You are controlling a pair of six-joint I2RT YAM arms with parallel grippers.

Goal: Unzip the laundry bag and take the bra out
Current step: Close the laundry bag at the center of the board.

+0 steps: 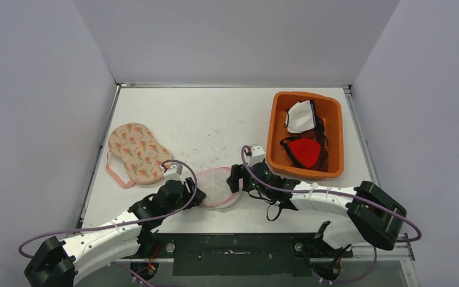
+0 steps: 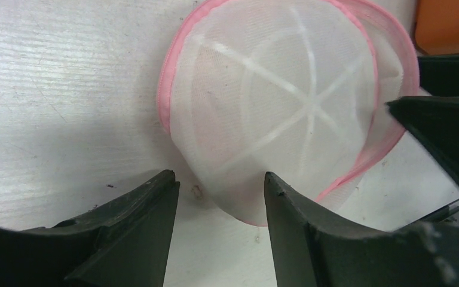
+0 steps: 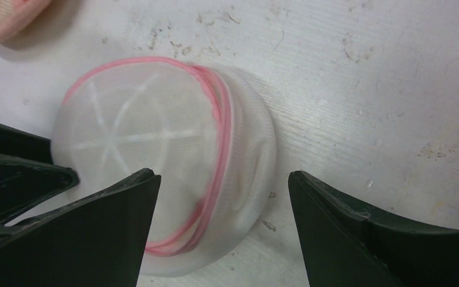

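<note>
While the laundry bag [image 1: 217,186] is lying between them, your left gripper [image 2: 219,176] and right gripper [image 3: 222,174] are gaping, fingers apart.

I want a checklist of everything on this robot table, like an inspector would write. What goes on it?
Surface: white table, scuffed and speckled.
Job's things: round white mesh laundry bag with pink trim lies between the two arms; nothing coloured shows through it. Peach patterned bra with pink straps lies outside the bag, to the left.
Clutter: orange plastic bin holding a white cup-shaped garment and a red garment with black straps.
Grippers: left gripper open, bag's edge between its fingers; right gripper open, straddling the bag's other side.
Cables: purple cables loop along both arms.
Surroundings: plain pale walls on three sides.
</note>
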